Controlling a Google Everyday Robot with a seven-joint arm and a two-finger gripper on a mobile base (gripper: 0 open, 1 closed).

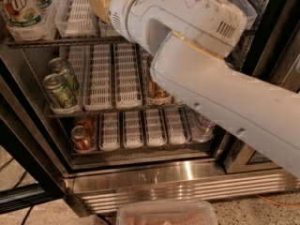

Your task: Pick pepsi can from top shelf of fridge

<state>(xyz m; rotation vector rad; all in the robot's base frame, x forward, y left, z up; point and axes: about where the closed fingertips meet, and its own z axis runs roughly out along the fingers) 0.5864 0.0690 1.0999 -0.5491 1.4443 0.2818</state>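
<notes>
The fridge (164, 182) stands open in front of me. Its top shelf (47, 42) carries clear lane trays (77, 13) with white slotted floors. My gripper (99, 7) is at the top of the view, reaching in over the top shelf, and only its tan end shows past the white wrist (136, 11). The big white arm (211, 83) crosses from the right and covers the middle and right of the shelves. The pepsi can is hidden behind the gripper and wrist or cut off by the top edge.
A large 7UP bottle (21, 8) stands at the top shelf's left end. Two green cans (60, 90) stand on the middle shelf's left, a brownish can (157, 90) beside the arm. Copper-brown cans (82, 137) and a clear container (201, 128) stand below. A plastic tub (166, 213) lies at the bottom edge.
</notes>
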